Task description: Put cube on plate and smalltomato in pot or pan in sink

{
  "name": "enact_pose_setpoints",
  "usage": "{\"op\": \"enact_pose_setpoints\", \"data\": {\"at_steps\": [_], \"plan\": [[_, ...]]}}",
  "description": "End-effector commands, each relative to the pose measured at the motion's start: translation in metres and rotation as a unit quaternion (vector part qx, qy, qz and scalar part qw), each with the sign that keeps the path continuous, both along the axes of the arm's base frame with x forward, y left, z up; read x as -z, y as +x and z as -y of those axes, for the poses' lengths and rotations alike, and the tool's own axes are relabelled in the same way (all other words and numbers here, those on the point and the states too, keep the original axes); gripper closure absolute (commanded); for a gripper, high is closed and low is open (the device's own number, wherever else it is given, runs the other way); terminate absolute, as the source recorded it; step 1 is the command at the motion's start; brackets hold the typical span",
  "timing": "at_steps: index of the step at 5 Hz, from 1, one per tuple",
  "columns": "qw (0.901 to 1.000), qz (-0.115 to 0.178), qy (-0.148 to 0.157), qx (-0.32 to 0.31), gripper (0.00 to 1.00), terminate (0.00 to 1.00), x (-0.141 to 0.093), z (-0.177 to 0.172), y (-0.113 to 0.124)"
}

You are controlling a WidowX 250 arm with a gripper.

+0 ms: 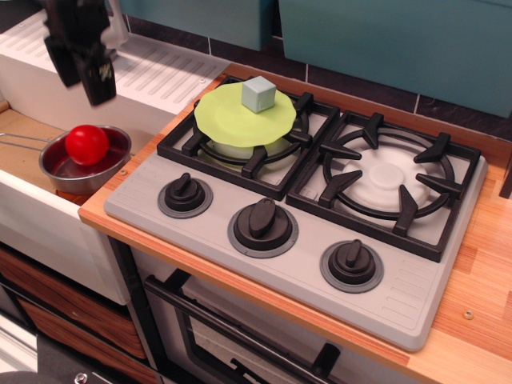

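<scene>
Cube (258,94) sits on the lime-green plate (226,122), which rests across the black grate of the stove's left burner (250,144). The cube stands flat near the plate's far edge, one corner turned toward the camera. To the left, the tomato (86,144) lies inside the steel pan (108,170), near its middle, with the pan's thin handle (18,141) running off the left edge of the frame. The pan sits in the sink (32,216), hard against the wooden counter edge. Above and just behind the pan, the black gripper (83,66) hangs in the air, clear of the tomato and holding nothing; its two fingers (101,80) point down with a narrow gap visible between them. Behind it runs the ribbed white drainboard (160,74). Three black knobs (263,220) line the grey front of the stove, and the right burner (388,180) stands bare. Teal cabinets (384,40) close the background.
</scene>
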State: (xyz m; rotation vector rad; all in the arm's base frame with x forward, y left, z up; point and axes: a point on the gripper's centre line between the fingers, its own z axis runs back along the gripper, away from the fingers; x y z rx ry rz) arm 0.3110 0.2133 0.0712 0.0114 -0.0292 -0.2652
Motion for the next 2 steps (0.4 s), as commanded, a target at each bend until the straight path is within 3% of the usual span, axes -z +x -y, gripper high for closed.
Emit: {"op": "enact_pose_setpoints", "data": {"at_steps": [1,2], "plan": [[0.9981,0.002,0.06,-0.011,0.0,0.0,-0.08,0.0196,0.0075],[0.9981,0.002,0.06,-0.011,0.0,1.0,-0.08,0.0196,0.0075]]}}
